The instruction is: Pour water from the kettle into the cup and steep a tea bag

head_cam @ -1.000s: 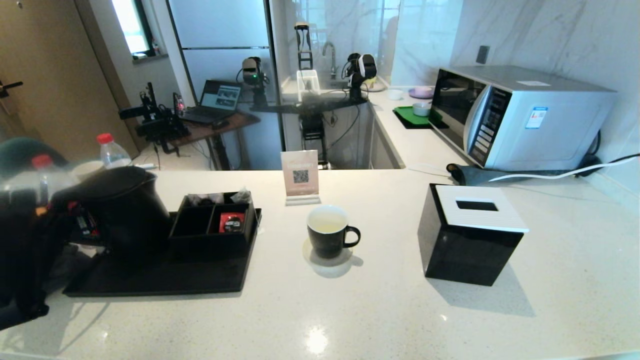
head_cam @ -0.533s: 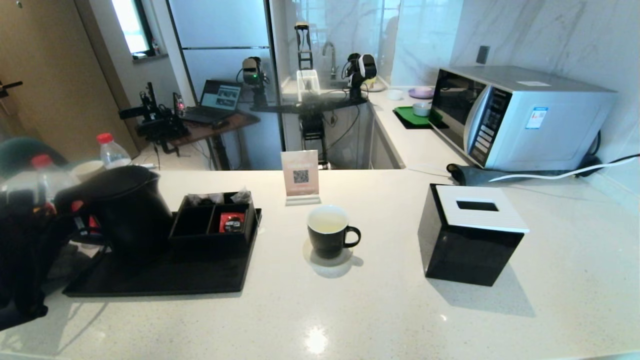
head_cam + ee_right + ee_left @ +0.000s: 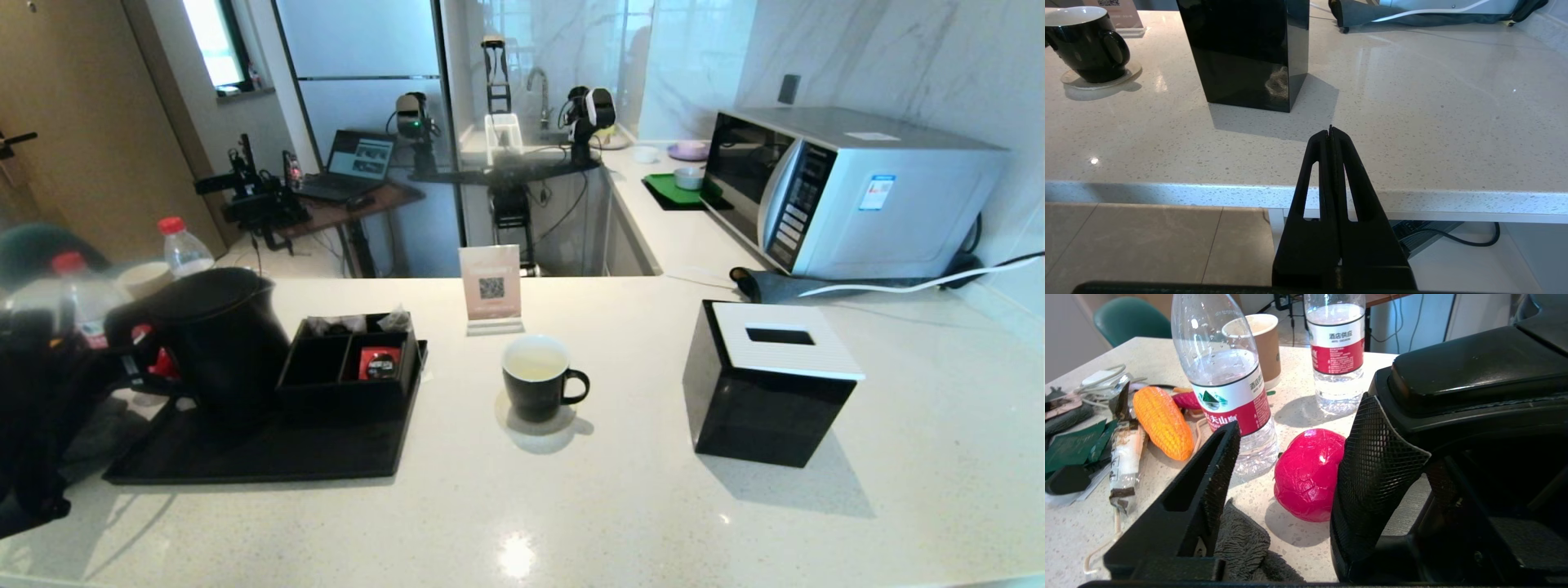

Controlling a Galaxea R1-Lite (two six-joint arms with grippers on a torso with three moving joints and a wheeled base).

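The black kettle (image 3: 216,343) stands upright on the black tray (image 3: 269,461) at the left of the counter; its lid and handle top (image 3: 1474,367) fill one side of the left wrist view. My left gripper (image 3: 1298,416) is open beside the kettle's handle (image 3: 135,371), with one mesh pad (image 3: 1376,457) close against it and nothing between the fingers. The black cup (image 3: 535,380) sits on a pale coaster mid-counter with pale liquid inside. Small translucent pouches, the tea bag (image 3: 397,318) among them, stick out of the organizer's back compartments. My right gripper (image 3: 1330,131) is shut and empty, below the counter's front edge.
A black organizer (image 3: 343,371) on the tray holds a red packet (image 3: 377,363). A black tissue box (image 3: 767,392) stands right of the cup, a QR sign (image 3: 490,286) behind it, a microwave (image 3: 849,188) at back right. Water bottles (image 3: 1224,375), a paper cup (image 3: 1263,347), a red ball (image 3: 1308,473) and a grey cloth (image 3: 1241,543) crowd the kettle's left.
My left gripper has opened and let go of the kettle's handle. The kettle has come upright and shifted slightly right on the tray. The right arm has not moved.
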